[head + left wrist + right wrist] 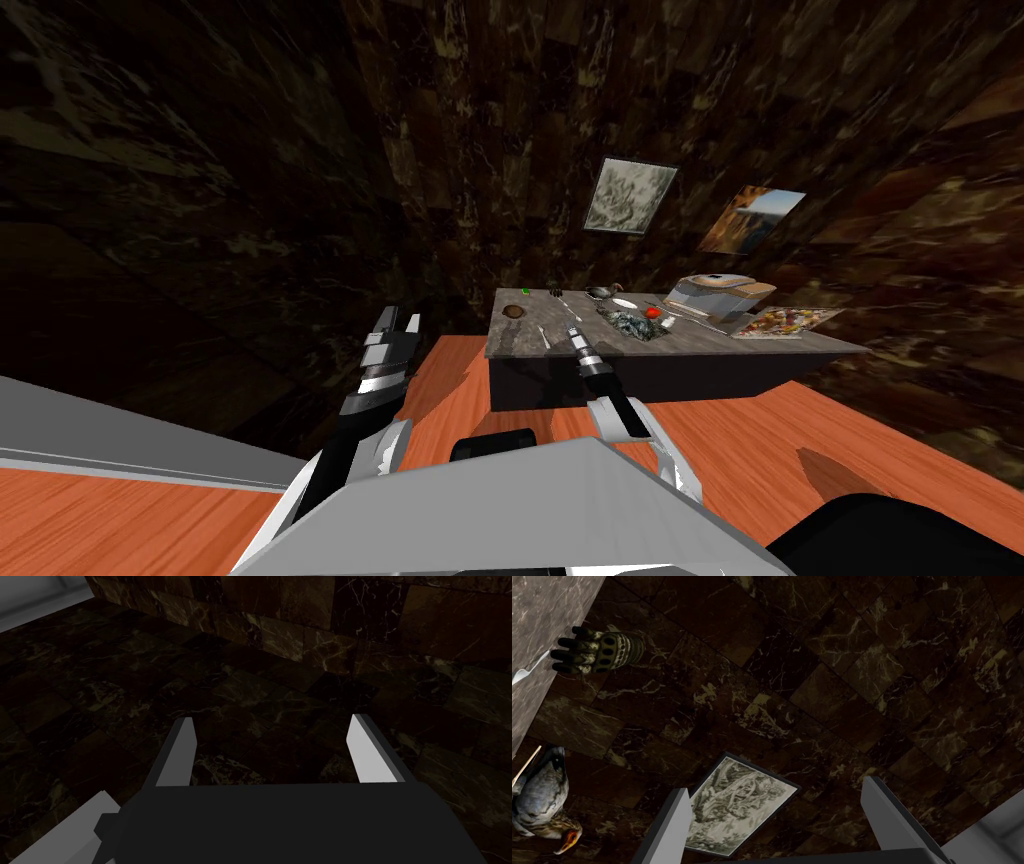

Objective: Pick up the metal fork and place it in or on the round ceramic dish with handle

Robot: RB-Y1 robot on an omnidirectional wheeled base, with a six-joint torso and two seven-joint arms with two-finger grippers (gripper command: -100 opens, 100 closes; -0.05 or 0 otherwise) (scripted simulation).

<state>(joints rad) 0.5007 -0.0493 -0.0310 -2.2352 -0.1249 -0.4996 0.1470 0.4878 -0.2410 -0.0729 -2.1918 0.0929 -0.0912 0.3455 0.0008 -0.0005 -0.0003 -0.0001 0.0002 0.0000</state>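
Note:
A grey marble-topped table (pixel 520 345) stands ahead of me. On its near part lies a thin pale utensil (pixel 543 337), likely the fork; a second thin utensil (pixel 566 301) lies farther back. The round brown dish (pixel 625 303) sits near the table's left end. My right gripper (pixel 574 333) hovers over the table's near part, just right of the near utensil, farther right of the dish. In the right wrist view the right gripper (pixel 776 786) is open and empty. My left gripper (pixel 398 322) is raised left of the table, and in its own view (pixel 272 721) it is open and empty.
On the table are the brown round dish (pixel 514 312), a dark glove-like object (pixel 594 651), a bird figure (pixel 542 801), a red tomato (pixel 652 312), a white appliance (pixel 715 295) and a pizza tray (pixel 785 322). Dark marble walls stand close behind; the floor is orange wood.

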